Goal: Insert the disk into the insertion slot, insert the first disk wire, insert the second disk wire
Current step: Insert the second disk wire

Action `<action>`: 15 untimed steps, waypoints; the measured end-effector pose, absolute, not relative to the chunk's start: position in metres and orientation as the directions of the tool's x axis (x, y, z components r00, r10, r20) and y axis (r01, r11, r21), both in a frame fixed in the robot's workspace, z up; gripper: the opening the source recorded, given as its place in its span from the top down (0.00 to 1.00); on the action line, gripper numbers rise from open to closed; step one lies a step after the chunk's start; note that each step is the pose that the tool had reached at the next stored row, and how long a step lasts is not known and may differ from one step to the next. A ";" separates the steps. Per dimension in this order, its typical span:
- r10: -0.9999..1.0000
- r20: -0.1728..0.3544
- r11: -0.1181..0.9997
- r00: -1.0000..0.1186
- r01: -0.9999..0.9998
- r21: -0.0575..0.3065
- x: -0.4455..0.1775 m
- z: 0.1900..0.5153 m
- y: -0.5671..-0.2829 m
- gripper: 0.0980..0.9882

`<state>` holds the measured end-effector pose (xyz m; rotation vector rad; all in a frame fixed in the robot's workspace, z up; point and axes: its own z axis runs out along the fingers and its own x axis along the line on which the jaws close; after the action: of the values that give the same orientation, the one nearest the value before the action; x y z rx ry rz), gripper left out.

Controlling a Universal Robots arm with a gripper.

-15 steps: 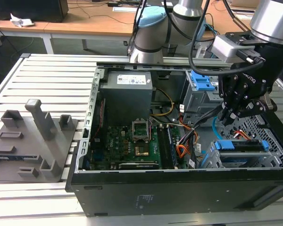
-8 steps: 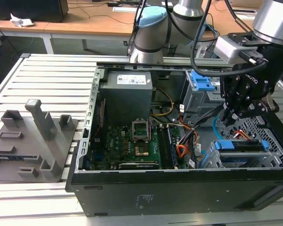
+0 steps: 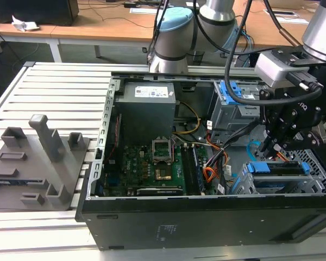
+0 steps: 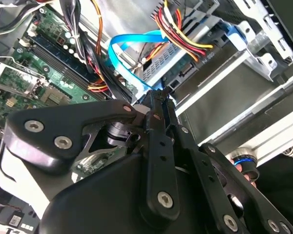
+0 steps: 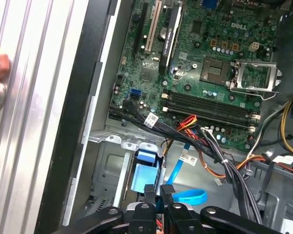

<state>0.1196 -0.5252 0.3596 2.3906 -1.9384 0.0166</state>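
Slatted aluminium forms the table (image 3: 54,87) on which an open computer case (image 3: 206,217) is laid, with wooden desks seen behind. Inside the case, the claw (image 4: 158,97) is lowered at the drive corner, its slim black fingers (image 5: 156,192) brought together on what appears to be the plug end of the second disk wire (image 4: 132,41), whose flat light-blue band is seen looping away from the tips in both wrist views. Just beyond the fingertips, the disk (image 3: 280,169) is seated in its bright blue carrier within the insertion slot (image 3: 320,163), so the first step is judged done. The first disk wire (image 4: 178,34), a red, orange and black bundle, is seen running to the back of the drive in the second wrist view; whether its plug is fully home cannot be told. The blue cable is judged light and limp along its length, apt to fold or spring, so it is best taken at the stiff plug, squarely, as the small connector could be bent if tilted. Farther out, the motherboard (image 5: 205,73) is exposed, and a grey fixture (image 3: 38,163) is set at the exterior view's left.
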 end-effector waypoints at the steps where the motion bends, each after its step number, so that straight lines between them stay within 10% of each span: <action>1: -0.977 0.049 -0.205 0.207 -0.978 0.043 0.120 0.360 -0.527 0.93; 15: -0.978 0.048 -0.200 0.202 -0.979 0.044 0.129 0.359 -0.539 0.93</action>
<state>0.1288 -0.5394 0.3590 2.3843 -1.9450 0.0137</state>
